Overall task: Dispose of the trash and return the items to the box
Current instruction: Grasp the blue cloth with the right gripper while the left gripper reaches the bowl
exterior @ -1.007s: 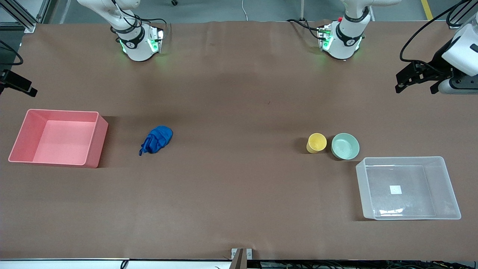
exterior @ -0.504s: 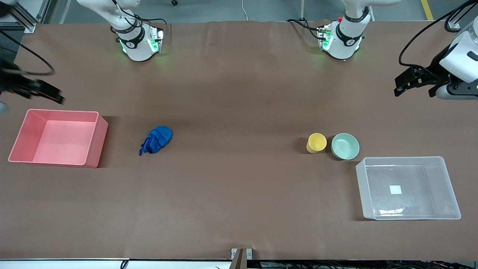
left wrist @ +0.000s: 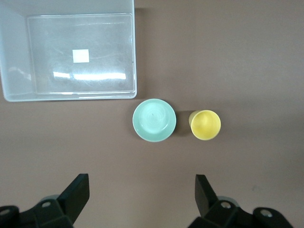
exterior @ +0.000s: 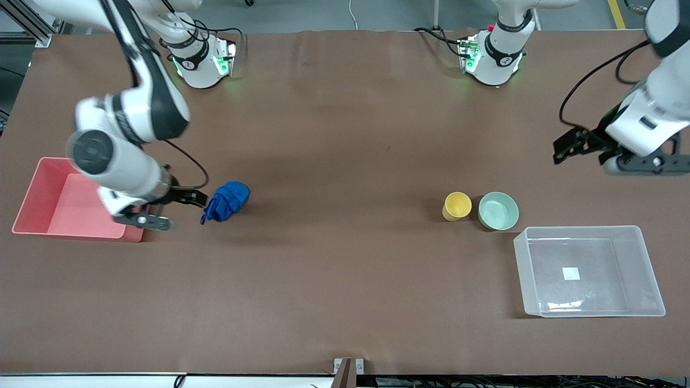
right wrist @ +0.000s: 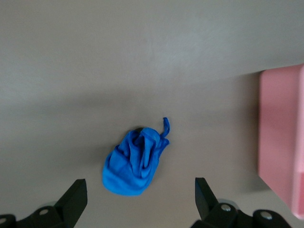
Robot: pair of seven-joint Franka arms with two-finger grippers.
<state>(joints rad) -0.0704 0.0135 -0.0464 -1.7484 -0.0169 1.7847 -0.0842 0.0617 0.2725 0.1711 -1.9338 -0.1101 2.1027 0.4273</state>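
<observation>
Front view: the right claw (exterior: 178,207) is seen over the desk (exterior: 345,280) between the pink bin (exterior: 32,215) and the blue wad (exterior: 226,200); the left claw (exterior: 579,145) hangs over the desk toward the left arm's end, well apart from the yellow cup (exterior: 457,206) and the green bowl (exterior: 498,210).
Right claw: fully spread, nothing held.
Left claw: fully spread, nothing held.
Trash: the blue wad lies on the desk near the pink bin, its thin strand dangling at the end toward the bin.
Items: cup and bowl stand just beside each other; the clear box (exterior: 652,291) lies nearer to the front camera, at the left arm's end.
Step in hand: judged to be the approach — the wad for the right arm, cup or bowl for the left.
Advice: the right claw should be centred over the bulk of the wad, not the strand, and lowered close to the desk before closing, since soft cloth slips easily.
Right wrist view only: the wad's folds (right wrist: 133,161) and the curl of the strand are shown between the spread fingers (right wrist: 76,197).
Left wrist view only: the bowl (left wrist: 154,120), the cup (left wrist: 205,125) and the box's white label (left wrist: 80,55) are seen from above — both vessels are upright and empty.
</observation>
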